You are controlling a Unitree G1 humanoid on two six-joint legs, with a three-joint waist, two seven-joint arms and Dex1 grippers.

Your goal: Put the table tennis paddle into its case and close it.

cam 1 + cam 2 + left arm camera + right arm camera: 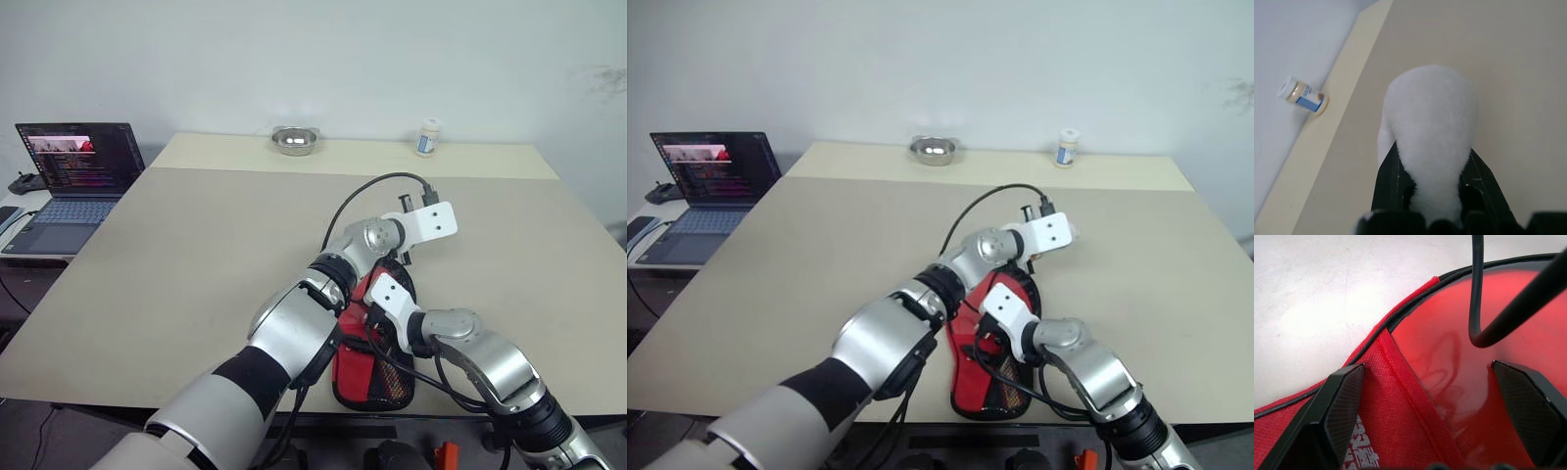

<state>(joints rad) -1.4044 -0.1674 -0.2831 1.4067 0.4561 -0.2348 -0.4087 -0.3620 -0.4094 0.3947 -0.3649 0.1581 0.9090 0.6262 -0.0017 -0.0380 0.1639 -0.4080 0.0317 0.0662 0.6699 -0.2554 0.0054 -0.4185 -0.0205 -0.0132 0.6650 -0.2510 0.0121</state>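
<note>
The case [372, 377], red with a mesh pocket, lies near the table's front edge with its mouth open. Inside it rests the table tennis paddle [1449, 396], its glossy red face showing; the handle is hidden. My right gripper [1427, 366] is open just above the case's mouth, one finger [1342, 406] over the case's red fabric rim and the other over the paddle's face. My left gripper [1431, 191] reaches across above the case's far end, off the table, shut on a white blurred thing [1430, 117]; I cannot tell what it is.
The tan table [196, 255] stretches wide to the left and back. A metal bowl [294, 140] and a small bottle [427, 137] stand at its far edge. A laptop [83, 166] sits on a side table at left. A black cable [1484, 308] hangs over the paddle.
</note>
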